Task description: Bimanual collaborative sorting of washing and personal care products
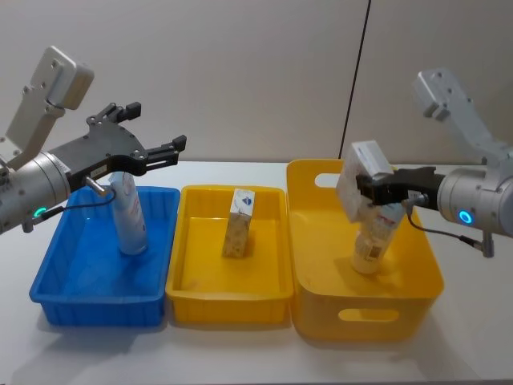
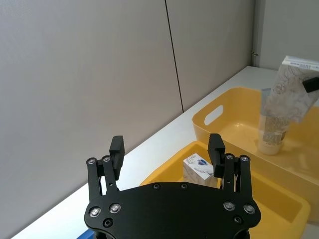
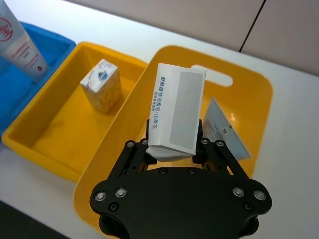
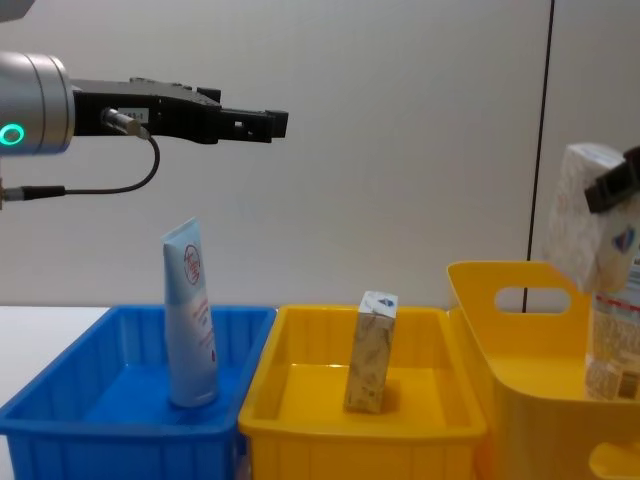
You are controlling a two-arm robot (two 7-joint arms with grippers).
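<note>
Left gripper hangs spread wide and empty above the blue bin, where a tube stands upright. Carton upright in the middle yellow bin. Right gripper clamps a second carton, tilted, over the large yellow bin; behind it another tube, apparently upright.

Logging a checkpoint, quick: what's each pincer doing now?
Left pincer: open, empty, above the blue bin.
Right pincer: closed on a carton.
</note>
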